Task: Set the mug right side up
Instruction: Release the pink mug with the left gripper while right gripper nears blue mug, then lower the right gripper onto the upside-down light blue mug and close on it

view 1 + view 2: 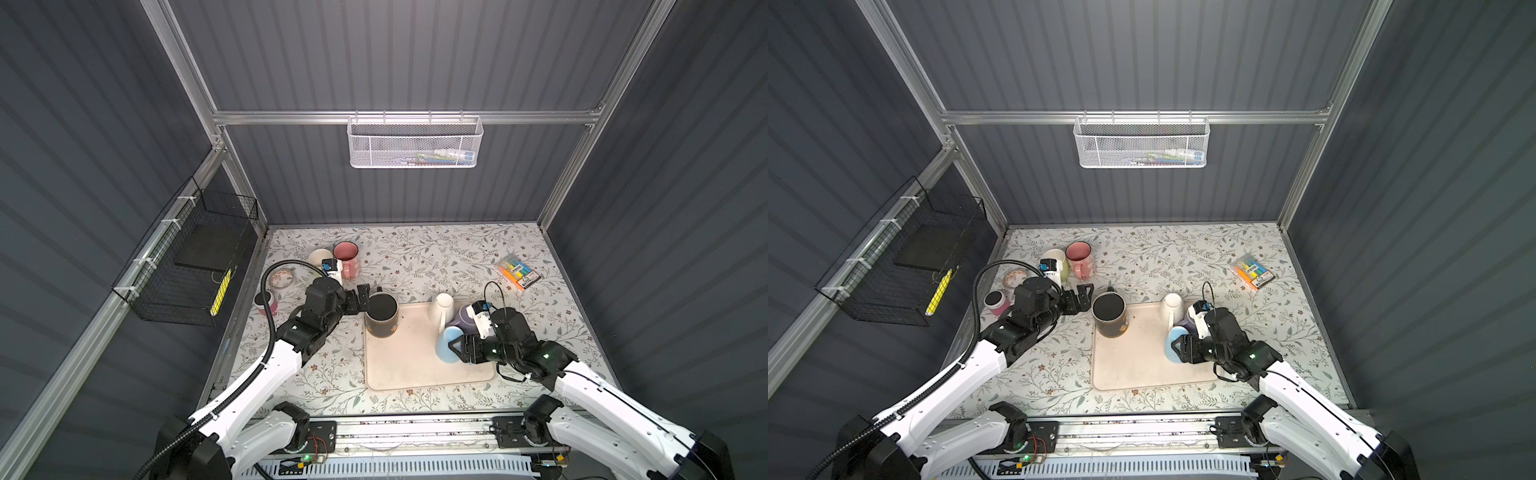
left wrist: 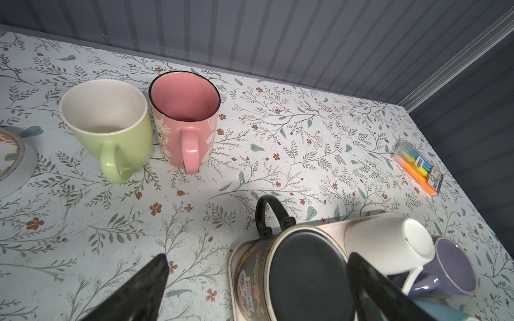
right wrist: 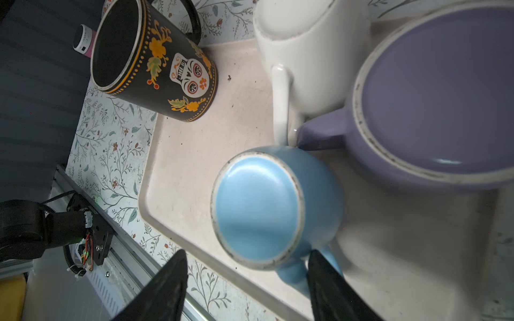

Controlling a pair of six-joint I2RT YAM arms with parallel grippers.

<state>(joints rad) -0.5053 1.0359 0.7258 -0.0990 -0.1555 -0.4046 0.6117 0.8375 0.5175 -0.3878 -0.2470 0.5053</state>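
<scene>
Right claw (image 3: 247, 253): partly spread, fingers either side of the handle of the blue mug (image 3: 258, 203); one finger close against the handle, the other clear of it, no firm grip visible. Blue mug: directly ahead of that claw, base up and rim down on the tray (image 3: 194, 139), apparently not lifted. Just beyond it, crowded together: white mug (image 3: 306, 41), also base up, and purple mug (image 3: 431, 97), base up too. Farther ahead, at the tray's opposite corner: black mug (image 3: 167, 69) with skull print, apparently base up too. Left claw (image 1: 360, 300): spread to full width, close beside the black mug, one finger at its edge, nothing held. Beyond the left claw, off the tray: green mug (image 2: 111, 119) and pink mug (image 2: 183, 111), upright, side by side on the surface (image 1: 436, 257). Well away from both claws: pack of highlighters (image 1: 517, 272). Progress, by judgement: early, with the claw at the handle only. Left to do: closure, lift, rotation, set-down mouth up.
</scene>
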